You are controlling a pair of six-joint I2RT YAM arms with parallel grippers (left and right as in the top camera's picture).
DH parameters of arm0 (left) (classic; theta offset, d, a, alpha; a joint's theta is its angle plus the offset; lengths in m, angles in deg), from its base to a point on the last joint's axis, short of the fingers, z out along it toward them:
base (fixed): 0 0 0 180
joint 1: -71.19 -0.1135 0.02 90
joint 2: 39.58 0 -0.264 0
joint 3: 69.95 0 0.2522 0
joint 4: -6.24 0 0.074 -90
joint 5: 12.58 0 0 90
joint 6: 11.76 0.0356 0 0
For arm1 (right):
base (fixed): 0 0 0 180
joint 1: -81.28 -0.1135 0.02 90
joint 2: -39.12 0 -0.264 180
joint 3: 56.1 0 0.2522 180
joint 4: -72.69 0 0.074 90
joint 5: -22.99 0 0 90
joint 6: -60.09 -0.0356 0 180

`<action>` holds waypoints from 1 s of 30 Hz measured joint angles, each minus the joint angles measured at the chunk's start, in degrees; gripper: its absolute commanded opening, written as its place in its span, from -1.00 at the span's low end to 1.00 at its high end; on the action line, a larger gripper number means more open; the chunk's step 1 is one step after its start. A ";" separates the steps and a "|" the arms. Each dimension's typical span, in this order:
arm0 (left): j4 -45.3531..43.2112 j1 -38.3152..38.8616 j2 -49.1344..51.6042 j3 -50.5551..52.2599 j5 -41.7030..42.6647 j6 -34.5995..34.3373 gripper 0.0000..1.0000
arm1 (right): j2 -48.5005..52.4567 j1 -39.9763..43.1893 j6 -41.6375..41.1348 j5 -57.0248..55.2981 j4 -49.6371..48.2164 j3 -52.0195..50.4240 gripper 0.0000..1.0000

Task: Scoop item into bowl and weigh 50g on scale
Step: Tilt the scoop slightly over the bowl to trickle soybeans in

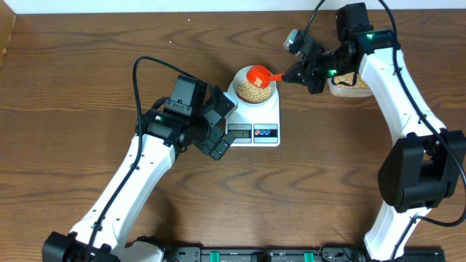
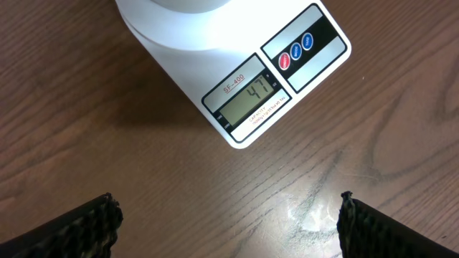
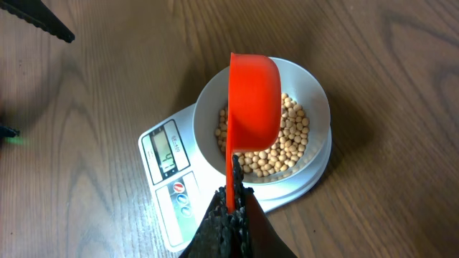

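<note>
Bright, even light from above shows the grain of the wooden counter (image 1: pixel 73 87) and leaves only soft, pale shadows under the arms. In the left wrist view a milky sheen lies on the wood between the fingers (image 2: pixel 72 231), which are dark and blurred in the bottom corners, while ahead of them the white scale (image 2: pixel 193 50) washes out toward the top edge though its display (image 2: pixel 247 100) is sharp. In the right wrist view the red scoop (image 3: pixel 252 100) just ahead of the black fingers (image 3: pixel 231 228) looks saturated and the soybeans (image 3: pixel 287 143) crisp.
</note>
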 measured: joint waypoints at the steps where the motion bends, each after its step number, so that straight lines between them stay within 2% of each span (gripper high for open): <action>1: 0.00 0.00 0.00 -0.02 0.00 0.00 0.97 | 0.00 0.00 0.00 0.00 0.00 0.00 -0.98; 19: 0.00 0.00 0.00 -0.02 0.00 0.00 0.97 | 0.00 0.00 0.00 0.02 0.11 0.00 -0.98; 23: 0.00 0.00 0.00 0.00 0.00 0.00 0.97 | 0.00 0.00 2.05 0.24 2.40 0.00 -0.98; 30: 0.02 0.00 0.00 -0.02 0.00 0.00 0.98 | 0.00 0.04 2.91 -1.16 0.59 0.00 -0.98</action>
